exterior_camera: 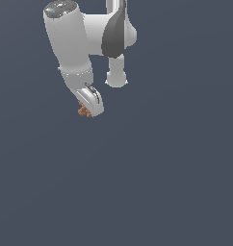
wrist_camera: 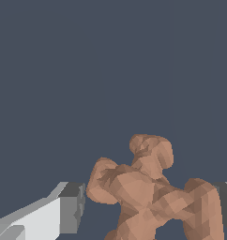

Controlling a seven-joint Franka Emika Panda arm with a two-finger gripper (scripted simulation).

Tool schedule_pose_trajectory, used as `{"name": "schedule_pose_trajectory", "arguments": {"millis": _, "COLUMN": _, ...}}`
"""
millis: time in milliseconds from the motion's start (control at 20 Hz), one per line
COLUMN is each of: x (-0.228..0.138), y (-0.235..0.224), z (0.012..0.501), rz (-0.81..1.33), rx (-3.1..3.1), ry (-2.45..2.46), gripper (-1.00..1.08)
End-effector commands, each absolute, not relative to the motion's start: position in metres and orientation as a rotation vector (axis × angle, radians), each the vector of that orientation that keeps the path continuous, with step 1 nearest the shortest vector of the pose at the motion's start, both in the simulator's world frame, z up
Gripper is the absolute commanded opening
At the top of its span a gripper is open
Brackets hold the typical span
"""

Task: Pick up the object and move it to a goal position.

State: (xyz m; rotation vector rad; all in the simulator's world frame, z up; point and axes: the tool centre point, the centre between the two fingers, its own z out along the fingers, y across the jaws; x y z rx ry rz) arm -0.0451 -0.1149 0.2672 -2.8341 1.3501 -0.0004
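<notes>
The table (exterior_camera: 161, 182) fills both views as one flat slate-blue field with no marks on it, so no goal marker shows anywhere. Over it in the exterior view hangs the white Panda arm (exterior_camera: 70, 38), its upper links cut off at the frame edge, slanting down to the tool (exterior_camera: 88, 111). The object (wrist_camera: 143, 197), an orange-brown knobbly jack-shaped piece, sits between the fingers (wrist_camera: 68, 208): the wrist view shows one grey pad touching a prong on one side and the other pad's edge against a prong on the far side, so the tool looks clamped on it. In the exterior view only a few orange knobs peek out beside the fingers. My judgement: the grasp is made and the carry is the step in hand. The next move calls for holding the squeeze steady while travelling. Whether the object is clear of the table I cannot tell
</notes>
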Motion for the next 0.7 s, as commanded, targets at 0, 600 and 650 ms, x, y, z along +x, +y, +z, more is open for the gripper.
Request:
{"name": "schedule_pose_trajectory", "arguments": {"millis": 0, "x": -0.049, "y": -0.131, "z": 0.289, "rz": 0.001, "rx": -2.836, "ry": 1.349, "gripper": -1.0}}
{"name": "schedule_pose_trajectory", "arguments": {"millis": 600, "x": -0.052, "y": -0.174, "z": 0.345, "rz": 0.0, "rx": -2.838, "ry": 1.348, "gripper": -1.0}}
{"name": "schedule_pose_trajectory", "arguments": {"millis": 650, "x": -0.052, "y": -0.175, "z": 0.347, "rz": 0.0, "rx": -2.838, "ry": 1.348, "gripper": -1.0}}
